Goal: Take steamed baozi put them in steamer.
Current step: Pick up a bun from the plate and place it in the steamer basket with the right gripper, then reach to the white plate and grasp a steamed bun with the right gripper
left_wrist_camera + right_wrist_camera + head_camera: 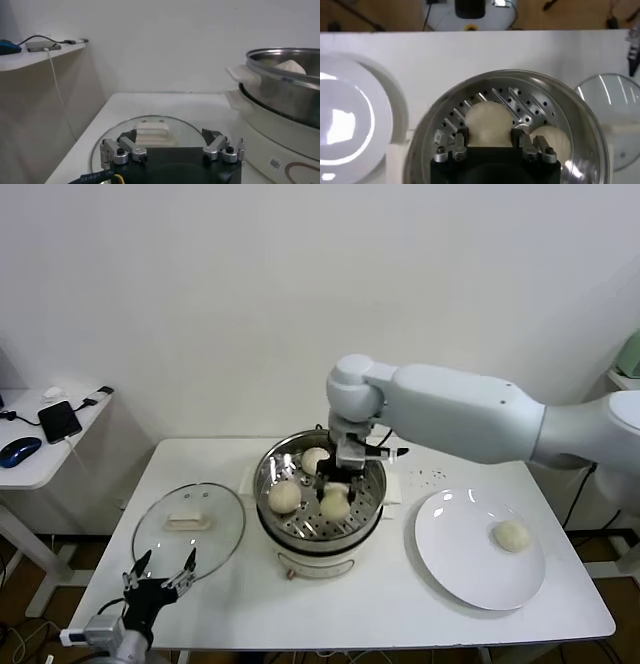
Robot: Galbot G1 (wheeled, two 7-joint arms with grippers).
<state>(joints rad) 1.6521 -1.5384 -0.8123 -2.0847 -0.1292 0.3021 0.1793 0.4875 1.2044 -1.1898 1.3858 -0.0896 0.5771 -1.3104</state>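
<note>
The steamer (368,502) stands at the table's middle on its white base. My right gripper (338,480) reaches down into it and is shut on a baozi (334,504) low over the perforated floor. The right wrist view shows that baozi (489,120) pressed between the fingers of the right gripper (490,131). Two more baozi (285,497) (316,459) lie in the steamer beside it. A last baozi (512,535) rests on the white plate (465,569) to the right. My left gripper (160,569) waits open near the table's front left edge.
A glass lid (190,524) with a beige handle lies flat left of the steamer, just beyond the left gripper (169,136). A side table (40,446) with a phone and a mouse stands at far left.
</note>
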